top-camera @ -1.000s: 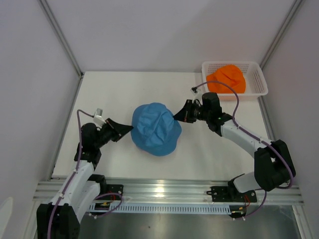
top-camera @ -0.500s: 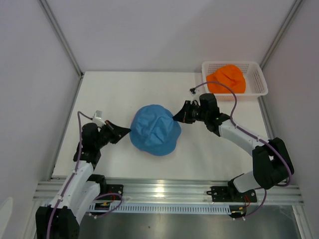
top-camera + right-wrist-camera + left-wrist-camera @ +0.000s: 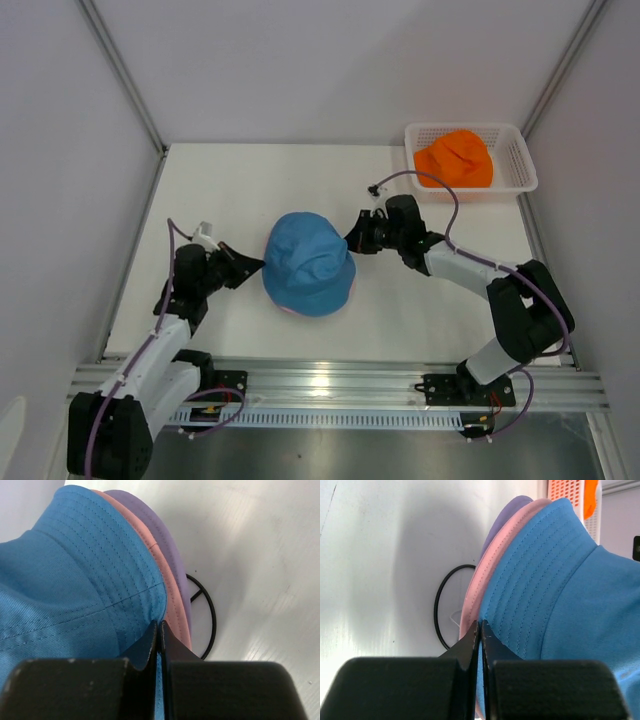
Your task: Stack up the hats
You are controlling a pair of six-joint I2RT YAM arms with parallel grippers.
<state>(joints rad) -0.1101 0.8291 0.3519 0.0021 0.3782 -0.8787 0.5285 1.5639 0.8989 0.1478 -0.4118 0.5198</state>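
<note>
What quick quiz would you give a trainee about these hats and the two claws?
1. True or false: the orange hat lies in the white basket.
2. Which hat's brim shows directly under the blue hat? A a green hat, B the pink hat, C the orange hat.
3. Fill in: the left claw and the right claw are each shut on the ___ hat's brim.
Key: 1 true; 2 B; 3 blue.
</note>
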